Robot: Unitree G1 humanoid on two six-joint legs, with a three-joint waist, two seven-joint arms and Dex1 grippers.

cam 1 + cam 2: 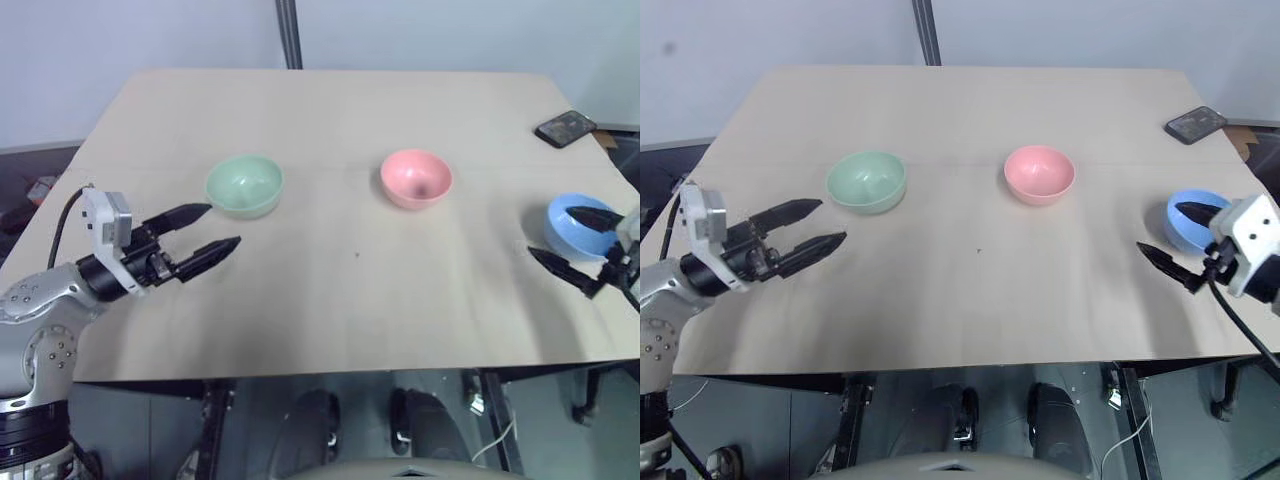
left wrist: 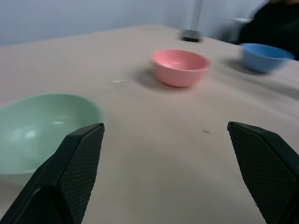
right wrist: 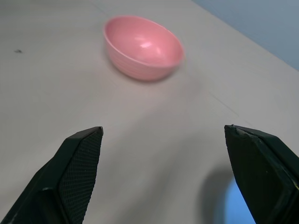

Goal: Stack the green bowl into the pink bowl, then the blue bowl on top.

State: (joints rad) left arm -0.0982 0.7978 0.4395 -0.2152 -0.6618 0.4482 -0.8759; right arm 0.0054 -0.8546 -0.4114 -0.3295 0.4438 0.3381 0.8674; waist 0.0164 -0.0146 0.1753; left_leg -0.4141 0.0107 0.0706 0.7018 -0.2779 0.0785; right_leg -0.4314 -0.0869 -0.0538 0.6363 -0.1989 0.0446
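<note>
The green bowl (image 1: 244, 185) sits on the left part of the table, the pink bowl (image 1: 416, 178) near the middle, and the blue bowl (image 1: 580, 226) close to the right edge. All three stand upright and apart. My left gripper (image 1: 212, 228) hangs open just in front of and left of the green bowl, holding nothing. At the right, my right gripper (image 1: 572, 243) is open too, one finger over the blue bowl and the other in front of it. The left wrist view takes in the green bowl (image 2: 42, 130), pink bowl (image 2: 180, 66) and blue bowl (image 2: 264, 56).
A black phone (image 1: 566, 128) lies at the far right corner of the light wooden table (image 1: 340, 290). A dark pole (image 1: 289, 35) rises behind the far edge. Bare tabletop stretches between the bowls and the near edge.
</note>
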